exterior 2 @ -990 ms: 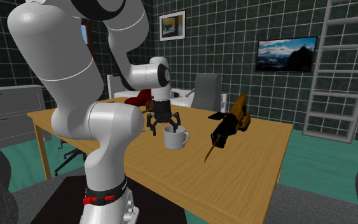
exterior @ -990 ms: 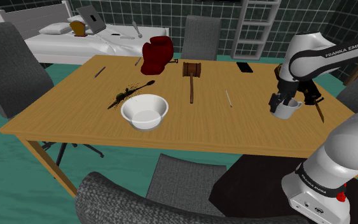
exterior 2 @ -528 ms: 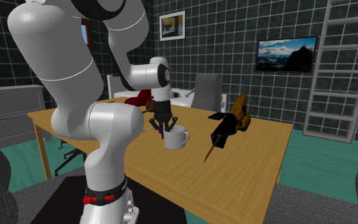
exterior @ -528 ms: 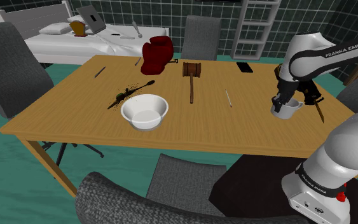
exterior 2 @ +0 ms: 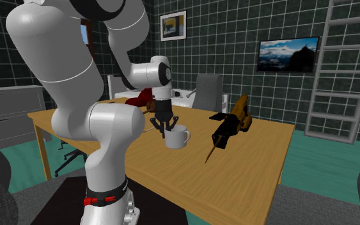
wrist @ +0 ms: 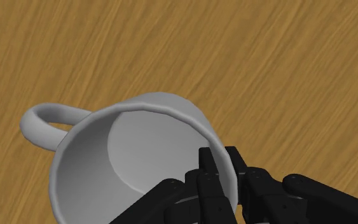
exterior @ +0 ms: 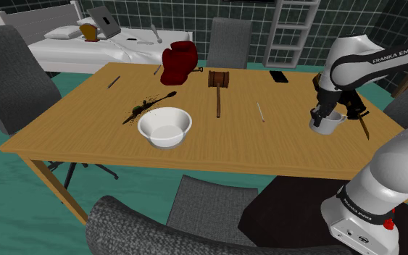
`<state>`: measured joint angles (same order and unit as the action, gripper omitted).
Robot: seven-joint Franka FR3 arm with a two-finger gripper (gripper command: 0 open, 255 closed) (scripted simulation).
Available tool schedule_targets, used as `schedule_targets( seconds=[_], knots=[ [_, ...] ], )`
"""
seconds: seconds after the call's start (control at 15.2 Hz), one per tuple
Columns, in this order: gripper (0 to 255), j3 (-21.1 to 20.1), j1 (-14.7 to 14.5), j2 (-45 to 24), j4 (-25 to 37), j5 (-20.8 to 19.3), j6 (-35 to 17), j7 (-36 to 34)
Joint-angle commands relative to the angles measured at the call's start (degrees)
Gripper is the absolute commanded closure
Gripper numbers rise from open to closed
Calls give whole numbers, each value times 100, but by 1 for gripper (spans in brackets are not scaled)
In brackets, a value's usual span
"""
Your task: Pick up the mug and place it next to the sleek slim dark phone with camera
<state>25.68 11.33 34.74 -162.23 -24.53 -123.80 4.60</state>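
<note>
A white mug [exterior: 328, 124] stands upright on the wooden table [exterior: 86, 123], near the edge at the shoulder view's right. My black gripper [exterior: 318, 116] comes down from above and is shut on its rim. The wrist view has one finger [wrist: 206, 173] inside the mug [wrist: 123, 159] and the other outside, pinching the wall opposite the handle, with the gripper [wrist: 222, 169] over that rim. From the second exterior view, the gripper [exterior 2: 164, 130] grips the mug [exterior 2: 178, 137] on the side nearest the arm. The slim dark phone [exterior: 279, 76] lies flat near the far table edge, beyond the mug.
A white bowl [exterior: 164, 127], a wooden mallet [exterior: 218, 84], a red boxing glove [exterior: 179, 63], a dark brush [exterior: 148, 106] and a thin stick [exterior: 261, 111] lie on the table. An orange-black power tool [exterior 2: 233, 123] sits just beside the mug. Grey chairs surround the table.
The fingers stood apart around the mug's rim a second ago and have closed onto it. The mug and arm have barely moved since.
</note>
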Motion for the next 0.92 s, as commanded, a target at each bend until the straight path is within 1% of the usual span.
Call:
schedule_targets(
  seconds=[0.0,0.86],
  knots=[
    [255,-51,-7,116,72,43,189,11],
    [255,-366,-57,703,740,328,1436,136]
  ],
)
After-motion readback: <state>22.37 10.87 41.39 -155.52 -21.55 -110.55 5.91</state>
